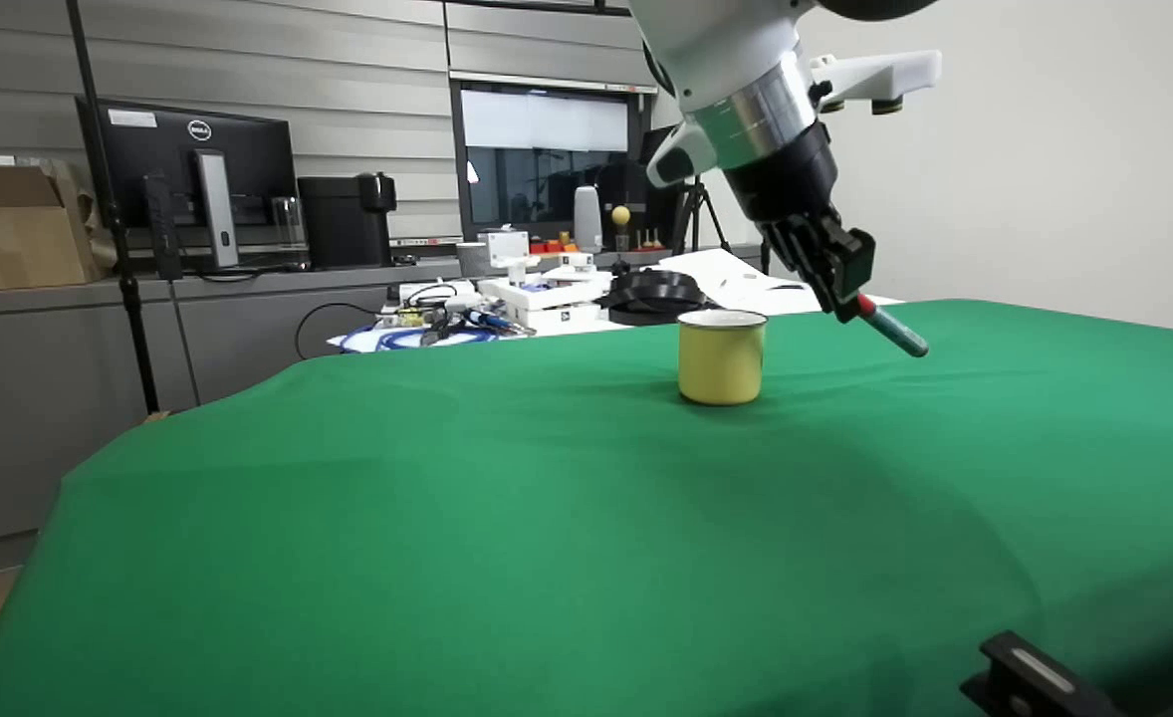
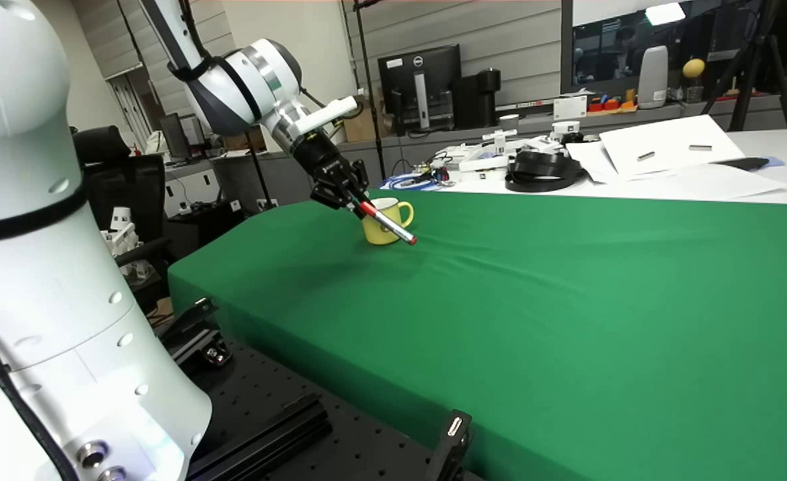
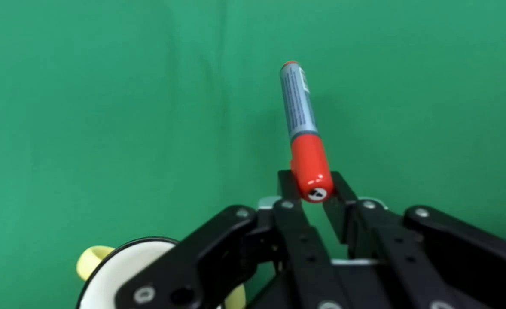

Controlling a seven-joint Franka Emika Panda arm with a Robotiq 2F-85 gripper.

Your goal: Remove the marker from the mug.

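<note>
Red end of marker (image 3: pixel 298 103) clamped in pincer (image 3: pixel 315 184), grip parted only by it. Near, to one side: mug (image 1: pixel 721 363). Green table (image 1: pixel 547 548) spread below and ahead, edge seen past mug.

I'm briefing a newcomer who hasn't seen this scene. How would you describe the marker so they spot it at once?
Start with the large green-covered table and the yellow mug standing on it. Near the mug, the black gripper holds the marker, a slim stick, tilted over the table. Its red cap and silvery-gray barrel set it apart from the yellow mug and black gripper.
</note>
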